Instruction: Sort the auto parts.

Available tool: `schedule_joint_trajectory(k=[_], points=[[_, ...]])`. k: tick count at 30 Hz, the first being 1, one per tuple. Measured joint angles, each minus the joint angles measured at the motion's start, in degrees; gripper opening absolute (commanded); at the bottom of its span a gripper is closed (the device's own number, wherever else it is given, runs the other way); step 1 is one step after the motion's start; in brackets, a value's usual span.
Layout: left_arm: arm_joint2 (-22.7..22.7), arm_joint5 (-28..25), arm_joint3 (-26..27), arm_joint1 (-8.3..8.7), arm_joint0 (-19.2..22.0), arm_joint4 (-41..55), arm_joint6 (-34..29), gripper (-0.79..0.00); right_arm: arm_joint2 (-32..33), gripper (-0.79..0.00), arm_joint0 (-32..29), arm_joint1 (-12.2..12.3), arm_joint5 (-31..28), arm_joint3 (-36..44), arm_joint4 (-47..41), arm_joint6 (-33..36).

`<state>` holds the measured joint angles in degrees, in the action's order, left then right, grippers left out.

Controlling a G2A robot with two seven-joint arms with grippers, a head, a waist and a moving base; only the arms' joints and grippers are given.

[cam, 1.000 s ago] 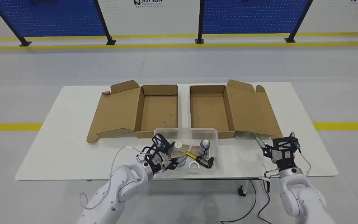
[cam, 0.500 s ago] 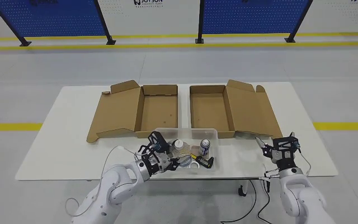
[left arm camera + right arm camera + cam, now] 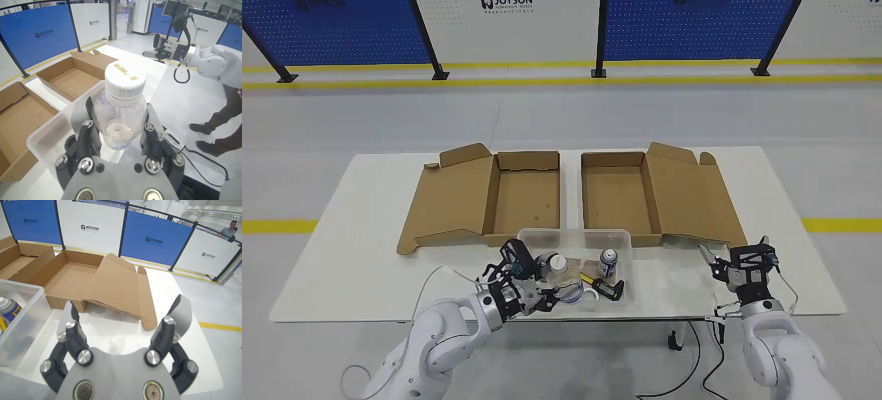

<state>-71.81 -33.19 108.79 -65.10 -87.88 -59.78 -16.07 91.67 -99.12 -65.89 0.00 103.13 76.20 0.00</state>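
Note:
A clear bottle with a white cap (image 3: 119, 121) is held by its body in my left gripper (image 3: 119, 113), which is shut on it above the near left corner of the clear plastic bin (image 3: 47, 125). From above, the bottle (image 3: 558, 264) and left gripper (image 3: 539, 282) are over the bin (image 3: 542, 234). The bin also holds a blue-labelled spray can (image 3: 609, 263), a black part (image 3: 610, 290) and a white ring (image 3: 589, 295). My right gripper (image 3: 124, 308) hangs open and empty over bare table right of the bin, also seen from above (image 3: 739, 262).
Two open cardboard boxes lie behind the bin, one on the left (image 3: 527, 200) and one on the right (image 3: 614, 195), their lids folded outward. The right box's lid (image 3: 121, 289) lies flat just beyond my right gripper. The table's front edge is close behind both grippers.
My left arm has drawn slightly left and back with the bottle in its grip. The right arm has kept still.

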Motion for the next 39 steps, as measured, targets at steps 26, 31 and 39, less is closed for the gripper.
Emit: schedule_joint_trajectory(k=[26,31,39], points=[[3.3,25.9,-15.6,-2.62,18.0,-9.1,8.3,-0.785,0.0,0.0,0.0,0.0,0.0,0.0,0.0,0.0],[5.3,28.8,-23.5,-3.51,22.4,-11.1,10.2,-0.785,0.0,0.0,0.0,0.0,0.0,0.0,0.0,0.0],[8.8,29.5,-38.8,-5.39,30.0,-9.7,13.3,-0.785,0.0,0.0,0.0,0.0,0.0,0.0,0.0,0.0]])
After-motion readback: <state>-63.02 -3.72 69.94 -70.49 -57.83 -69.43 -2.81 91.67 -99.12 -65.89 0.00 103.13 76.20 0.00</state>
